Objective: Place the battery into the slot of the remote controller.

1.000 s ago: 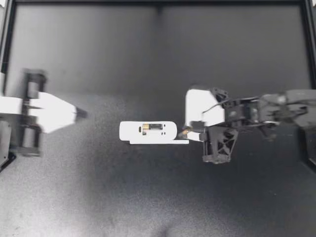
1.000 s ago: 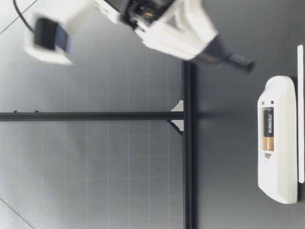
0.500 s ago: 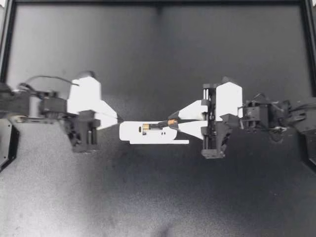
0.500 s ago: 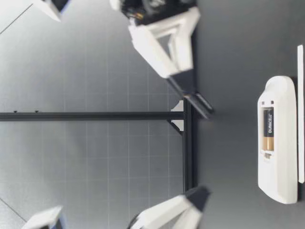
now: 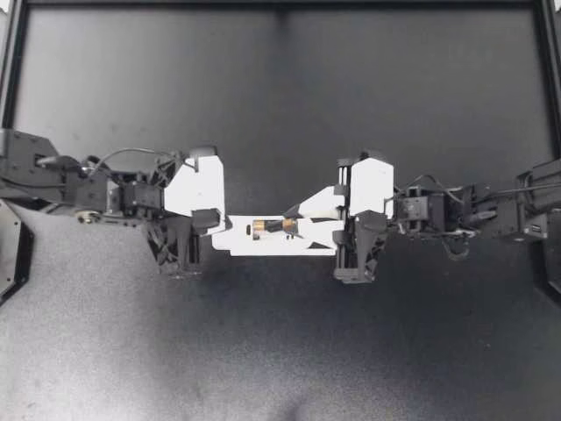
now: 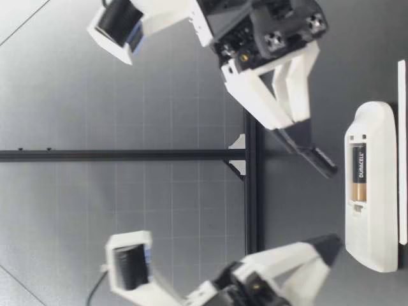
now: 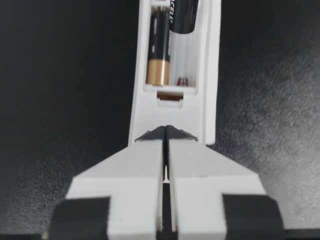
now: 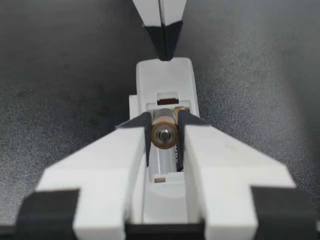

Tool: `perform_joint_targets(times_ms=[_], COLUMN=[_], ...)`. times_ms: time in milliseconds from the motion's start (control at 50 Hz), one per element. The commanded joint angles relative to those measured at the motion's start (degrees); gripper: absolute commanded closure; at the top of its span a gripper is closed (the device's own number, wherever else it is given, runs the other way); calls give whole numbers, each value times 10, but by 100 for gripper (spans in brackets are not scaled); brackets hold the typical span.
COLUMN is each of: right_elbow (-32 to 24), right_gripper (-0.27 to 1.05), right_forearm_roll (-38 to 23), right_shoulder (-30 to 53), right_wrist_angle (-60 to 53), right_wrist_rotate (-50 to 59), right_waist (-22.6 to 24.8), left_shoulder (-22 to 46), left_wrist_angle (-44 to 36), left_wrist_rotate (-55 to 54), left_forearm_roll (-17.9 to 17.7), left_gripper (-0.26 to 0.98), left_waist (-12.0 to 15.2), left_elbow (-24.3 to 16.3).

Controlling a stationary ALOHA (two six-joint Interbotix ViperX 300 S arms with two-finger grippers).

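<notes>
On the dark table [image 5: 280, 88], the left gripper [image 5: 224, 224] reaches in from the left with its two fingers pressed flat together and nothing between them. In the left wrist view its tips [image 7: 166, 134] sit right at the end of the white remote controller [image 5: 263, 239], which lies flat mid-table with its open compartment facing up. Whether the tips press on the casing cannot be told. A second battery [image 7: 160, 45] already lies in one bay of that compartment, gold end toward the left gripper, and the bay beside it shows its bare contact. Over that bay is the battery [image 7: 184, 15] of the task, its dark body angled down into the slot. The right gripper [image 5: 293, 223] comes in from the right and has its fingers closed narrowly on this battery [image 8: 165, 136], one on each side, seen end-on in the right wrist view. In the low view both grippers hang above the remote controller [image 6: 373, 191]
</notes>
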Motion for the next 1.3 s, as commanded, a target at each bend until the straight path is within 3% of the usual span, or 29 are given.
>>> perform_joint_targets(times_ms=[0,820,1280], right_elbow=[-14,-37,-67], right_gripper=[77,77,76], right_forearm_roll=[0,-1,-2], right_shoulder=[-3,33,36], right_wrist_angle=[-7,30,126], right_wrist_rotate=[-1,2,1], right_waist=[-4,-3,0], left_shoulder=[0,15,12], left_wrist_angle=[-4,-4,-3], left_wrist_rotate=[1,0,-1], left_forearm_roll=[2,2,1], left_gripper=[90,90,90], left_waist=[2,2,2], left_elbow=[-12,-8,-9])
